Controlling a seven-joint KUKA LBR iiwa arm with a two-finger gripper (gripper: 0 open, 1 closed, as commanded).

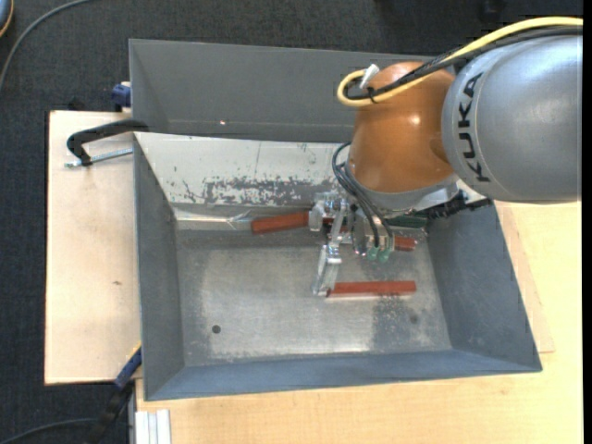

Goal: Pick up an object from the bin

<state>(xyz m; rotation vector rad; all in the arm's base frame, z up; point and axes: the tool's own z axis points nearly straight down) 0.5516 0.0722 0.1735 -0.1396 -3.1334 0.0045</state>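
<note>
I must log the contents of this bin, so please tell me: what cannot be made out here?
1. Camera view: red piece, mostly hidden under the wrist; kind unclear.
2. Same view: back red bar, right end hidden behind the gripper.
3. Same view: dark spot on the bin floor, too small to identify.

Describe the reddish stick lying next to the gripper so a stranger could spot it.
Start at the grey bin, then find the gripper hanging right of its centre. On the floor beside the gripper's tip lies a thin reddish-brown stick, flat and crosswise. The other reddish piece sits farther back, at the foot of the rear wall.
</note>
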